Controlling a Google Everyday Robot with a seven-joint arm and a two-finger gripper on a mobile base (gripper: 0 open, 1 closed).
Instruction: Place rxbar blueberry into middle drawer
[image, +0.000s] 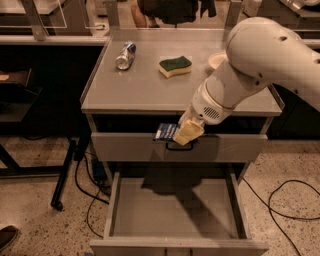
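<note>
Over metal drawer (175, 216), fingers (189, 132) on rxbar (165, 132)

Dim, warm light is falling from above, brightening the counter (145, 90) and the white arm (265, 50), while the far background is sinking into darkness. The gripper (186, 132) is hanging just in front of the counter's near edge, clamping the rxbar blueberry (166, 132). It is throwing a broad dark shadow across the far floor of the open drawer (200, 222). The floor at the left is lying in gloom.
</note>
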